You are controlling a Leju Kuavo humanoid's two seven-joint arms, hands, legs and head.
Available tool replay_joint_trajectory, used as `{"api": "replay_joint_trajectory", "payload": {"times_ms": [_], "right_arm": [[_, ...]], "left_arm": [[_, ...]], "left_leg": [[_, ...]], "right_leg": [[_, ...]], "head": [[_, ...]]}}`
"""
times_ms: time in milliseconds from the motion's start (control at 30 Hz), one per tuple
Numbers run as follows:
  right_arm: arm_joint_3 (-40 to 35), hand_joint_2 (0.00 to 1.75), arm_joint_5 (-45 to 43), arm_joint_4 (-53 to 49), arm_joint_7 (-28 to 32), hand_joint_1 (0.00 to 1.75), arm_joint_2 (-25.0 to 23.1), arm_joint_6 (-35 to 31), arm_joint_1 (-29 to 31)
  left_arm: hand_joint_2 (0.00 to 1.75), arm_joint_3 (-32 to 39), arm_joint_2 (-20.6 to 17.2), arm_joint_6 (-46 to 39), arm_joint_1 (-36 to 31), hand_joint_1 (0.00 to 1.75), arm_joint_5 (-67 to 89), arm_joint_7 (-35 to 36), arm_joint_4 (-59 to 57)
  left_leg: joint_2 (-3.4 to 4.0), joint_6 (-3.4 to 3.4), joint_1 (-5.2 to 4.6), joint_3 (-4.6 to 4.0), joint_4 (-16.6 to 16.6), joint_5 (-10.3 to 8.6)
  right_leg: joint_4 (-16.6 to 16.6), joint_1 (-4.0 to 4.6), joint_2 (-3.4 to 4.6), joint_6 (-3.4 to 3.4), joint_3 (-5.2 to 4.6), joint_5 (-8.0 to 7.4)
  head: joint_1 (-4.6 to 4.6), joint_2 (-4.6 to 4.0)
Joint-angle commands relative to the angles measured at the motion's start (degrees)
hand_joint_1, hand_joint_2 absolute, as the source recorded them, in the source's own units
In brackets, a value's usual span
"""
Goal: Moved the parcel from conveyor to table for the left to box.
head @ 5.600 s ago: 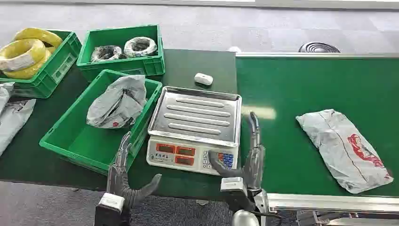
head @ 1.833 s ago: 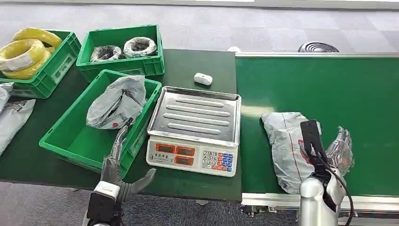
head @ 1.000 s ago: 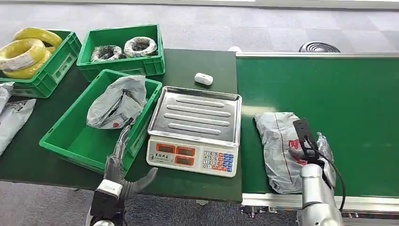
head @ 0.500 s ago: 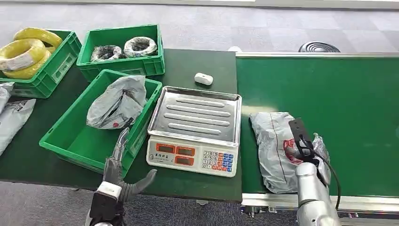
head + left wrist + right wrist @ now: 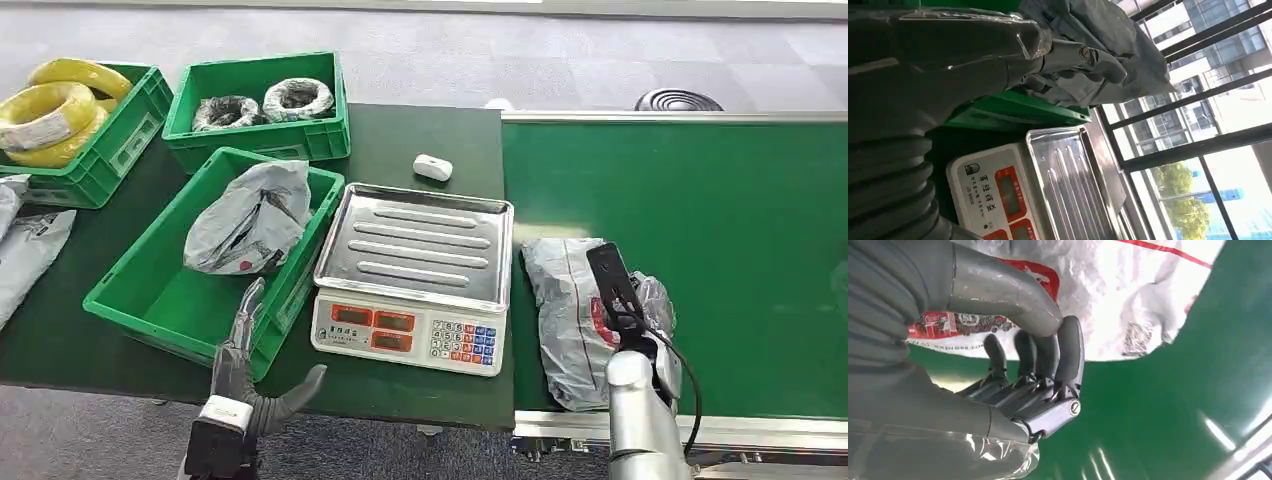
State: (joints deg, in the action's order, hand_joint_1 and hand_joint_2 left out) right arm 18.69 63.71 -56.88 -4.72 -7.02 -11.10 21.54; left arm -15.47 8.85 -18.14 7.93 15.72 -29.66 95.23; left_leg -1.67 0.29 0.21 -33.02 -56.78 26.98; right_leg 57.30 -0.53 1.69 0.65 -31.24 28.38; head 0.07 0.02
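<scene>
Your parcel (image 5: 575, 310) lies on the conveyor (image 5: 720, 210), at its near corner next to the dark surface (image 5: 440, 135), just beside the scale (image 5: 415, 275). It is a grey plastic mailer bag, creased and slumped, with red print. Judge it soft and light: it will sag and fold wherever you lift it, and the glossy film looks slippery.

Your right robot hand (image 5: 640, 310) rests on the parcel's side away from the scale. In the right wrist view its fingers (image 5: 1048, 352) and thumb close tip to tip in front of the printed film, with no fold of the bag seen between them. Take a bunched fold, not a flat face; a shallow pinch would likely slide off.

Your left robot hand (image 5: 250, 370) hovers released, fingers spread, at the surface's near edge by the green crate (image 5: 130, 290), which holds another bag (image 5: 250, 220).
</scene>
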Motion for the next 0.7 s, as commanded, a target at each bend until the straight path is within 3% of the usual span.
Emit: {"api": "replay_joint_trajectory", "payload": {"times_ms": [33, 67, 100, 133, 267, 300, 333, 700], "right_arm": [[-3.3, 1.75, -0.9, -10.6, 0.2, 1.55, -1.4, 0.1, -3.8], [-3.3, 1.75, -1.4, -11.1, 0.5, 1.52, -1.4, 0.2, -4.1], [-3.3, 1.75, -2.4, -11.4, 1.1, 1.12, -1.4, 0.3, -4.3], [-3.0, 1.75, -2.4, -10.8, 0.7, 0.0, -1.2, 0.1, -4.1], [-3.1, 1.75, -3.9, -6.4, 1.6, 0.0, -1.1, 0.6, -2.5], [-2.9, 1.75, -10.9, -4.4, 6.9, 0.0, -2.1, 3.2, -1.8], [-4.8, 1.75, -11.3, -1.7, 7.9, 0.0, -2.2, 3.9, -1.6], [-9.4, 1.75, -10.8, 23.1, 5.9, 0.0, -3.4, -7.3, 4.1]], "left_arm": [[1.75, -0.2, -1.4, -0.2, 0.5, 0.0, 0.3, 0.4, -0.6], [1.75, -0.2, -1.4, -0.2, 0.5, 0.0, 0.3, 0.3, -0.5], [1.75, -0.4, -1.5, -0.2, 0.4, 0.0, 0.4, 0.3, -0.7], [1.75, -0.4, -1.4, -0.1, 0.2, 0.0, 0.4, 0.2, -0.8], [1.75, -0.7, -1.2, 0.2, -0.9, 0.0, 0.3, 0.2, -1.9], [1.75, -1.0, -1.3, 0.7, -1.5, 0.0, 0.3, 0.0, -2.6], [1.75, -1.1, -1.2, 0.8, -2.3, 0.0, 0.2, -0.1, -3.5], [1.75, -2.4, -0.9, 0.2, -4.4, 0.0, -0.7, -0.2, -5.6]], "left_leg": [[0.11, -0.02, -0.02, -0.01, 0.0, -0.02], [0.12, -0.03, -0.01, 0.02, 0.0, -0.01], [0.14, -0.04, -0.01, 0.01, 0.1, -0.03], [0.09, -0.03, -0.02, 0.0, 0.0, -0.01], [0.18, -0.05, 0.0, 0.06, 0.1, -0.03], [0.13, -0.03, -0.01, 0.05, 0.0, -0.02], [0.15, -0.03, -0.02, 0.07, 0.0, -0.01], [0.24, -0.03, 0.04, 0.16, 0.1, -0.02]], "right_leg": [[0.0, -0.02, -0.08, 0.0, -0.01, -0.02], [0.0, -0.01, -0.05, -0.01, 0.01, -0.01], [-0.1, 0.0, -0.11, -0.02, 0.02, -0.03], [0.0, -0.02, -0.07, -0.01, 0.01, -0.01], [-0.1, 0.0, -0.07, -0.02, 0.05, -0.06], [0.0, -0.01, -0.05, -0.01, 0.03, -0.04], [0.0, -0.01, -0.02, -0.01, 0.04, -0.04], [-0.1, 0.06, 0.05, 0.0, 0.13, -0.07]], "head": [[0.0, 0.0], [0.0, 0.0], [0.02, 0.0], [0.0, -0.02], [0.0, 0.0], [0.0, 0.0], [0.0, 0.0], [0.0, 0.0]]}}
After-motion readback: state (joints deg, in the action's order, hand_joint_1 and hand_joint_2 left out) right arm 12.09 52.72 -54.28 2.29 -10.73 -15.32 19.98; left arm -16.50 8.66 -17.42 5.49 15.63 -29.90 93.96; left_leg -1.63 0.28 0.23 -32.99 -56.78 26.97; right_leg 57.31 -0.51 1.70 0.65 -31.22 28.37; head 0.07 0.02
